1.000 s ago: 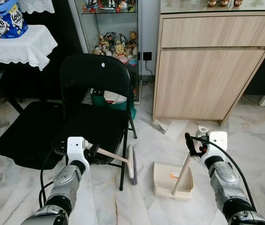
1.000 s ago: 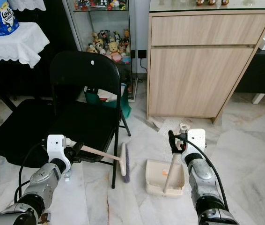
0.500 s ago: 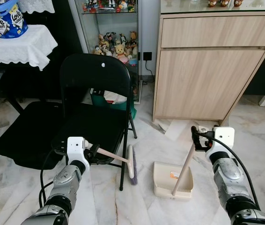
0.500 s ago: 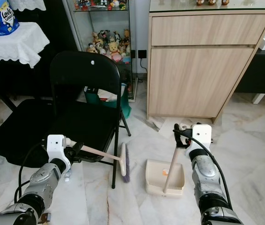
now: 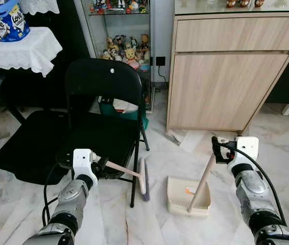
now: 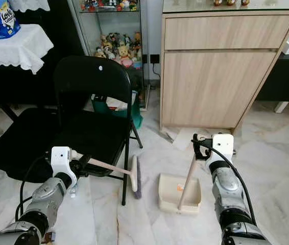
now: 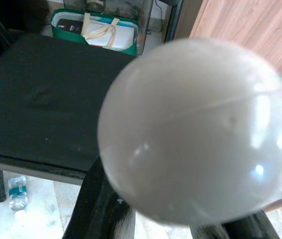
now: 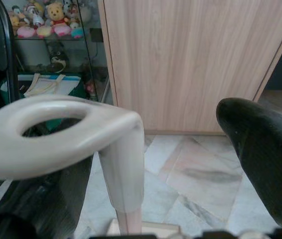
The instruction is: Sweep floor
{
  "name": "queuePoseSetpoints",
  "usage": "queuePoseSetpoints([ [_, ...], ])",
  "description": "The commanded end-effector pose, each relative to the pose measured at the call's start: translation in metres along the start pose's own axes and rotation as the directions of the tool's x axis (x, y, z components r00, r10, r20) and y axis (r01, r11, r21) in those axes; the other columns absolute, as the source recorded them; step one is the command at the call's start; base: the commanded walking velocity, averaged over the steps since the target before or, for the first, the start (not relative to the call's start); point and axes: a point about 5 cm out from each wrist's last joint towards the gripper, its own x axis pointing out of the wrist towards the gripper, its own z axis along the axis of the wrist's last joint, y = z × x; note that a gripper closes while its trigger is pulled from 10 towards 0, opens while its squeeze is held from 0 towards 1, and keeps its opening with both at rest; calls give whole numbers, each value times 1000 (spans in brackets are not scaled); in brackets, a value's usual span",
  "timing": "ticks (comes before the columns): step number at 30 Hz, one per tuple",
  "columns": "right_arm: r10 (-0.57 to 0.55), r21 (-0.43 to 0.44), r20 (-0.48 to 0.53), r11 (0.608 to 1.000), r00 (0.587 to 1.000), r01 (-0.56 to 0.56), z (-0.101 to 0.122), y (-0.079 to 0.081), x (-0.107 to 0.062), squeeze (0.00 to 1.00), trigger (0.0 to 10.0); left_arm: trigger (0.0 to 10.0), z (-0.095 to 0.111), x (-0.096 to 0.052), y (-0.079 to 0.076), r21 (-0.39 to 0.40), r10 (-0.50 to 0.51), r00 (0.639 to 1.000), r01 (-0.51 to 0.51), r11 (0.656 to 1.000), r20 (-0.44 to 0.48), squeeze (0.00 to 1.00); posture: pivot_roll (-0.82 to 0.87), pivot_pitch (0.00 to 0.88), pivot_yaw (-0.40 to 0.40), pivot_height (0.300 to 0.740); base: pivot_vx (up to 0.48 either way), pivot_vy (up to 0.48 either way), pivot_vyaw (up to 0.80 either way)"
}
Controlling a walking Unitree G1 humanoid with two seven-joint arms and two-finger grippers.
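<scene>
My left gripper [image 5: 102, 166] is shut on the pale handle of a small brush [image 5: 143, 178], whose bristle head rests on the floor beside the chair's front leg. The handle's round white end [image 7: 201, 129] looms close in the left wrist view. My right gripper [image 5: 217, 152] is shut on the top of the long wooden handle of a cream dustpan [image 5: 181, 203]. The pan lies flat on the marble floor with a small orange scrap [image 5: 188, 191] inside. Its looped handle top [image 8: 66, 129] sits beside one black finger [image 8: 260, 149].
A black folding chair [image 5: 103, 102] stands just left of the brush, with a green bag [image 5: 121, 108] behind it. A wooden cabinet [image 5: 226, 71] is ahead on the right, a glass showcase [image 5: 126, 46] behind the chair, and a cloth-covered table [image 5: 19, 48] at far left.
My right gripper has moved right and a little up with the dustpan handle, leaning the handle further. The pan, the brush and the left arm have stayed put.
</scene>
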Motion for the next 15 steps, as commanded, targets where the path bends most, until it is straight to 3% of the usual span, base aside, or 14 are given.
queuePoseSetpoints([
  [1, 7, -14, -8, 1000, 1000, -8, 0, 0, 1, 0, 10000, 10000, -3, -4, 9, 11, 21, 999, -20, 1000, -25, 0, -29, 96, 73, 740, 0, 0, 0],
  [15, 12, -33, -47, 999, 999, -14, -7, 4, 0, 0, 10000, 10000, -3, -8, 16, 25, 28, 999, -28, 999, -26, 0, -12, 116, 74, 740, 0, 0, 0],
])
